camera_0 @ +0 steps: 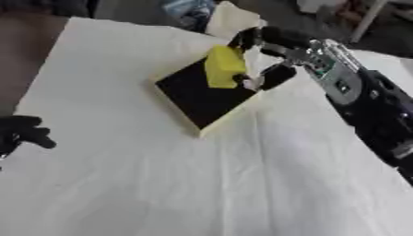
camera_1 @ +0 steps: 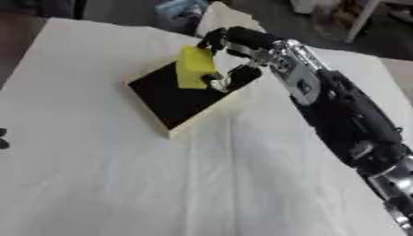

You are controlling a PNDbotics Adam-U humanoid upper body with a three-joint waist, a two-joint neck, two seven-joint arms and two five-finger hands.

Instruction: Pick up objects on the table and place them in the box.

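A creased, matt white cloth (camera_0: 202, 184) covered the tabletop; the box (camera_0: 203, 99) looked pale wood, its inside matt black; the yellow object (camera_0: 223, 66) seemed smooth plastic.

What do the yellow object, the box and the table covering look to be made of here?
Yellow object, held by the right hand over the box: matte and blocky with soft edges, possibly foam or plastic; cannot tell which. Box: pale tan walls with a dark interior, likely cardboard or thin wood. Table covering: white cloth or thin sheet, judging by its creases and folds.

A lab or workshop, judging by the cloth-covered table (camera_0: 161, 184) and cluttered bare floor (camera_1: 282, 20) behind
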